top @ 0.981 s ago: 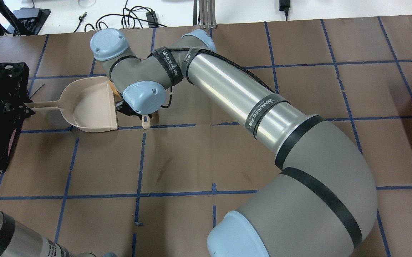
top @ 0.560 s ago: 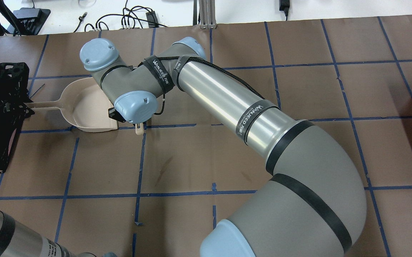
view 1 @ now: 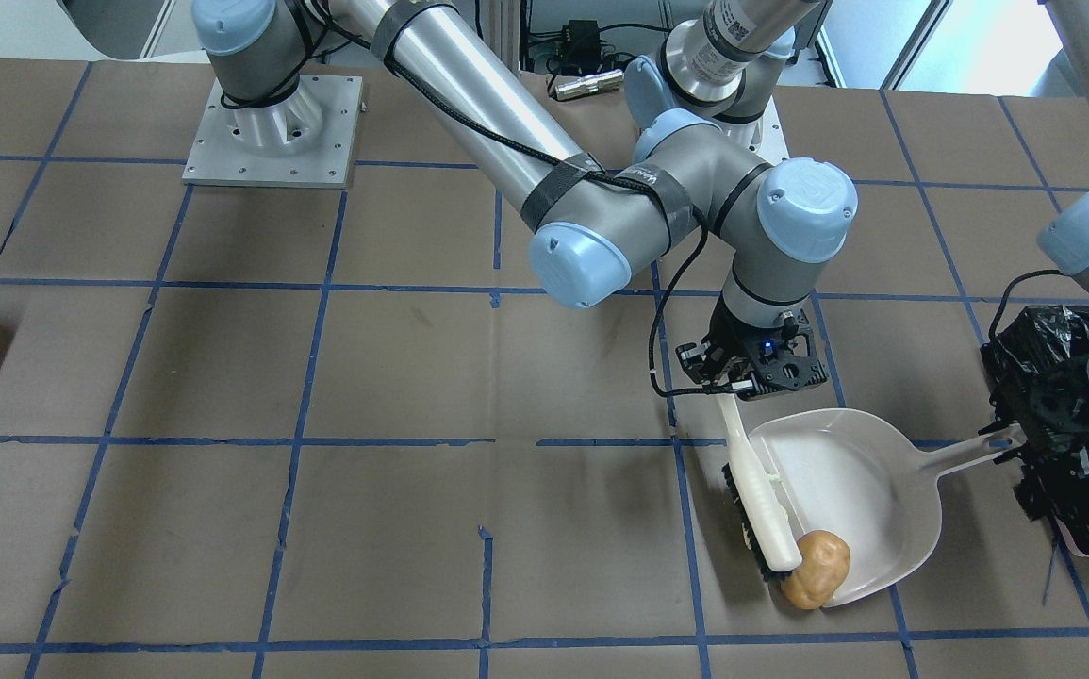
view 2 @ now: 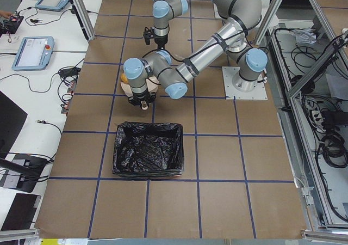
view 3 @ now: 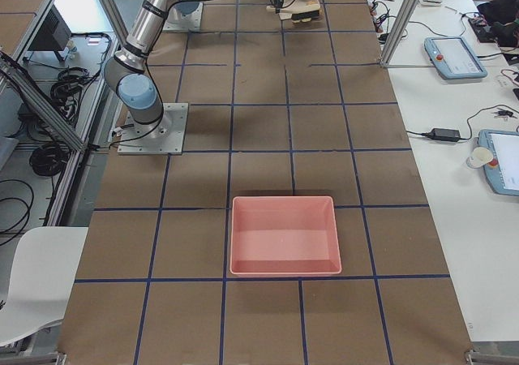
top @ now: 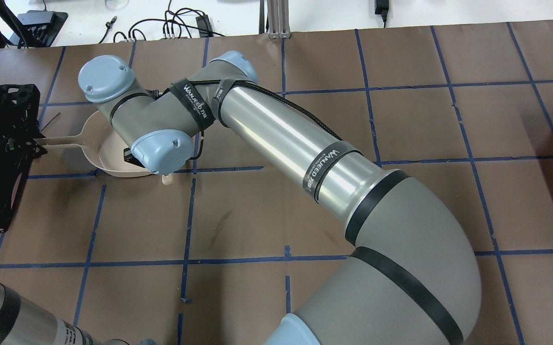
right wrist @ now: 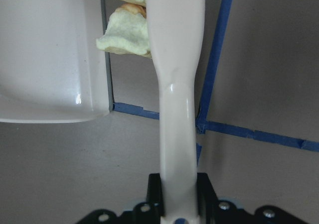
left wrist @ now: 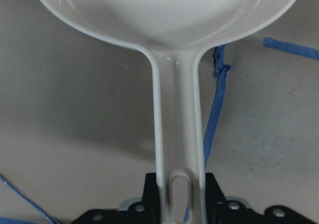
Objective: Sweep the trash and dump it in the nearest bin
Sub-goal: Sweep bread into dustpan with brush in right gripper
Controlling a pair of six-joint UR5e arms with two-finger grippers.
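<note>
The black-lined bin [view 2: 147,152] stands at the left end of the worktop [view 1: 318,528], with the left hand [left wrist: 179,191] beside it pinching the handle of the beige dustpan [view 1: 850,476], while the right hand [right wrist: 179,196] clamps the white brush [view 1: 759,505] along the pan's lip, where an orange-brown lump [view 1: 817,571] and two pale green chunks [right wrist: 124,35] sit.

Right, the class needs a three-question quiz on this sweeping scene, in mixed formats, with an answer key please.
1. True or false: the left gripper is shut on the handle of the dustpan.
2. What does the right gripper hold? A the brush; B the dustpan; C nothing.
3. Where does the orange-brown lump lie?
Key: 1 true; 2 A; 3 at the dustpan's open lip, beside the brush's far end.
</note>
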